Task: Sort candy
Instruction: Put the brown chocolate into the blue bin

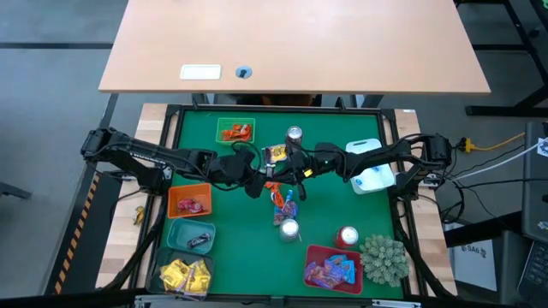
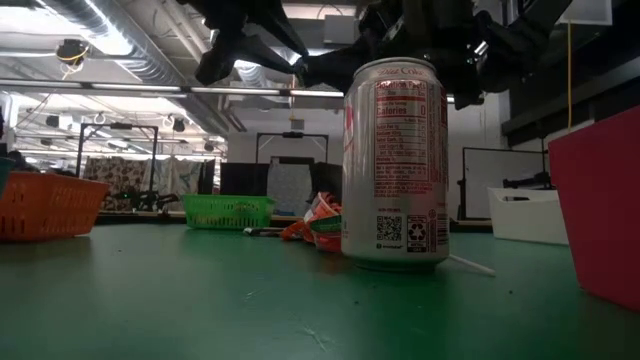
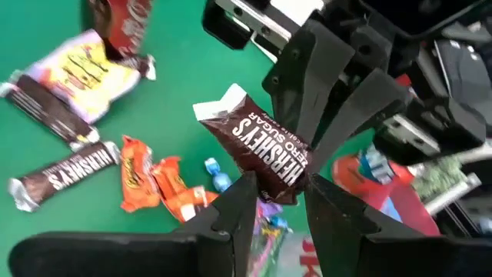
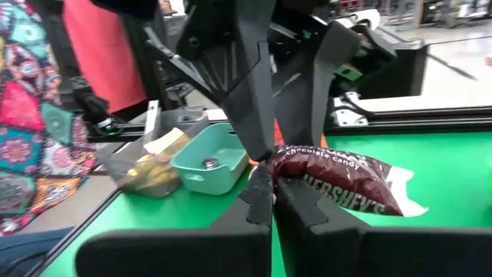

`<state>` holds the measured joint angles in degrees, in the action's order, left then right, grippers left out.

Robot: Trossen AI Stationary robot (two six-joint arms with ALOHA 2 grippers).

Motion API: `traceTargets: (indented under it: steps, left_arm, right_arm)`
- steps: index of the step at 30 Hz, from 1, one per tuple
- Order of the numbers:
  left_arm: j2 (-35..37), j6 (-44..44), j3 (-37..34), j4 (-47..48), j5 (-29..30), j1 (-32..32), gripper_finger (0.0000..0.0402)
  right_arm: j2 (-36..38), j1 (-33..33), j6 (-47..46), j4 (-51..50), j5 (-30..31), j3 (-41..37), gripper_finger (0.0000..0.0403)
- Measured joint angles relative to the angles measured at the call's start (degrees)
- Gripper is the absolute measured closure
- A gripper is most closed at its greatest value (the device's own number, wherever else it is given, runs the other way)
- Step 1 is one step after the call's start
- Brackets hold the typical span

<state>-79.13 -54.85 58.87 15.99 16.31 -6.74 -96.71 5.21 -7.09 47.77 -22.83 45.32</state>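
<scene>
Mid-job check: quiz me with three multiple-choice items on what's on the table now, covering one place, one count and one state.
1. Where is the spiky plant?
A. Inside the green basket
B. Beside the orange bin
C. Beside the red bin, on the right arm's side

2. How many drink cans show in the high view?
A. One
B. Three
C. Five

3. What is the state of the Hershey's packet?
A. Gripped by both the left gripper and the right gripper
B. Lying flat on the table
C. Dropped in the teal bin

Answers: 1 C, since the plant touches the red bin's right edge. 2 B, one can near the green basket and two nearer the red bin. 3 A, since both wrist views show two pairs of fingers on the packet.
</scene>
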Motion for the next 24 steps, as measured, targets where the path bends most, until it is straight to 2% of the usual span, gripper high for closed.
traceTargets:
  steps: [6,11,19,24]
  left_arm:
    - [1.0,1.1,0.0,0.8,-7.6,0.0,0.0298]
    - [3.5,1.3,0.0,3.2,-15.0,-0.5,0.0298]
    - [4.0,-0.5,0.0,3.3,-14.5,-3.3,0.0298]
    - [4.0,-2.0,0.0,2.8,-9.5,-4.3,0.0298]
  right_arm:
    - [0.0,-0.1,-0.2,0.2,-2.8,0.1,0.0400]
    - [0.0,-2.2,-0.1,0.4,-2.1,0.2,0.0400]
    - [0.0,-5.4,2.9,0.6,-1.5,0.2,0.0400]
    - [0.0,-7.5,6.2,1.1,4.7,0.2,0.0400]
